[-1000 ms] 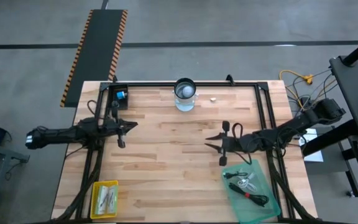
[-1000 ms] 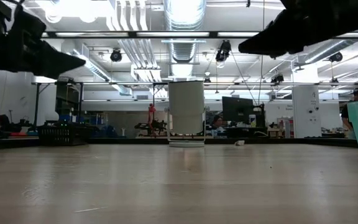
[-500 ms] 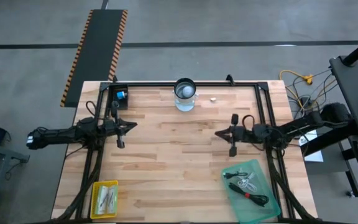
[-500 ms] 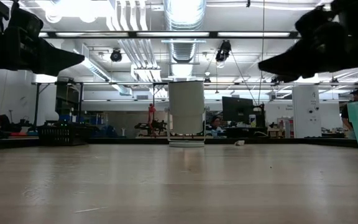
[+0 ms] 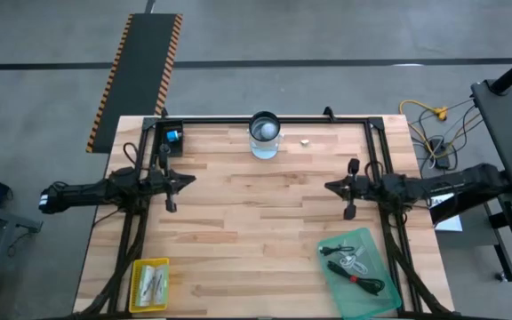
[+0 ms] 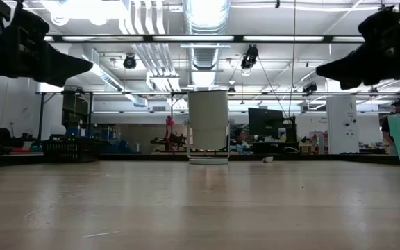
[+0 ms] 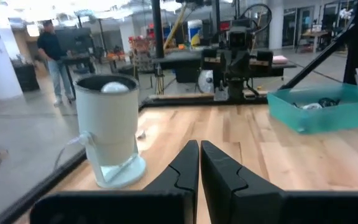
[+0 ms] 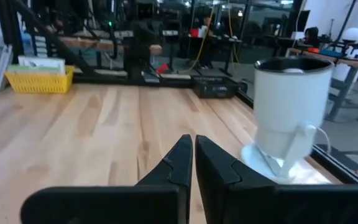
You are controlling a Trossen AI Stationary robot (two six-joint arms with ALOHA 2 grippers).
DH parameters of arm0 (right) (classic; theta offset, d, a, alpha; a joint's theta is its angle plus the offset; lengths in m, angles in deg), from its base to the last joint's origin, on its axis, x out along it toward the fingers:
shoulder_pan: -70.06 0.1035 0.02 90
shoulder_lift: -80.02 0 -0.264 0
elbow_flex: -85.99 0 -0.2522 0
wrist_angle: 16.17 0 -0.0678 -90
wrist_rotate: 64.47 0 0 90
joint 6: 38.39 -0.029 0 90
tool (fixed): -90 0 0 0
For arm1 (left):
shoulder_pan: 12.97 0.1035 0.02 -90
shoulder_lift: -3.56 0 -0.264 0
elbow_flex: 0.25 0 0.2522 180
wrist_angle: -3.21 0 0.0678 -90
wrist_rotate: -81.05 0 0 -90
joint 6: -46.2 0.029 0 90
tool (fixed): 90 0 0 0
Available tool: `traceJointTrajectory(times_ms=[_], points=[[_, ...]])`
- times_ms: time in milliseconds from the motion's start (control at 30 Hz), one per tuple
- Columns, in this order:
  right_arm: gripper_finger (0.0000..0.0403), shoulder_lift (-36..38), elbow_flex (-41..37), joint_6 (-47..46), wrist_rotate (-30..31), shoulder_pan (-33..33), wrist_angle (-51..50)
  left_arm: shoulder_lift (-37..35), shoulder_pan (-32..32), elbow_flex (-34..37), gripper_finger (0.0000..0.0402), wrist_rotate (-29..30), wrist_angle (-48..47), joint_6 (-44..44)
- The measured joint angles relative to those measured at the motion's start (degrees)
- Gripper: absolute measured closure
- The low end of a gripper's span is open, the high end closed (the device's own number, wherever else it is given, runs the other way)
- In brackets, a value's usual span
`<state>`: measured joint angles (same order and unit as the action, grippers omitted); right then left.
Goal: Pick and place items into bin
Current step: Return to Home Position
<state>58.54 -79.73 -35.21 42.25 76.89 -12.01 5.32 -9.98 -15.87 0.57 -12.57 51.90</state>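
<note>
Hovering over the right side of the table [image 5: 238, 222], close to its right edge, with the right gripper [image 5: 331, 187]: pincer narrowed to a sliver, fingertips all but touching, holding nothing. Mirroring that over the left side with the left gripper [image 5: 191, 179], likewise pinched narrow and empty, both tips pointing inward across bare wood and well apart from each other. Lying inside the green bin [image 5: 379, 256], at the lower right corner in the high view: black cable [image 5: 361, 283] toward the bin's lower end, white cable [image 5: 353, 260] bunched just above it, touching or merely close, cannot tell which. Sitting in the yellow tray [image 5: 135, 286] at the lower left corner: white packets [image 5: 152, 283]. Standing upright at the far edge, midway between the arms: opaque white cup-like container with a dark rim and a white ball [image 5: 262, 130] inside. Lying on the wood near the cup-like container, toward the right arm's side: small pale bit [image 5: 305, 140].
</note>
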Motion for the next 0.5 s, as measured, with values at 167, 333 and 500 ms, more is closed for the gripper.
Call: traceJointTrajectory(times_ms=[167,333,500], points=[[0.0394,11.5,0.0,-1.5,-0.1,0.0,-11.1,-0.1,0.0,-0.8,0.0401,-3.9,-2.5,-1.8],[0.0394,18.8,0.0,-0.8,-0.4,0.0,-15.1,-0.2,0.0,-0.6,0.0401,-7.7,-2.5,-2.3],[0.0394,20.3,0.0,1.1,-0.7,0.0,-15.2,-0.2,-0.1,-0.7,0.0401,-9.0,-3.2,-7.0]])
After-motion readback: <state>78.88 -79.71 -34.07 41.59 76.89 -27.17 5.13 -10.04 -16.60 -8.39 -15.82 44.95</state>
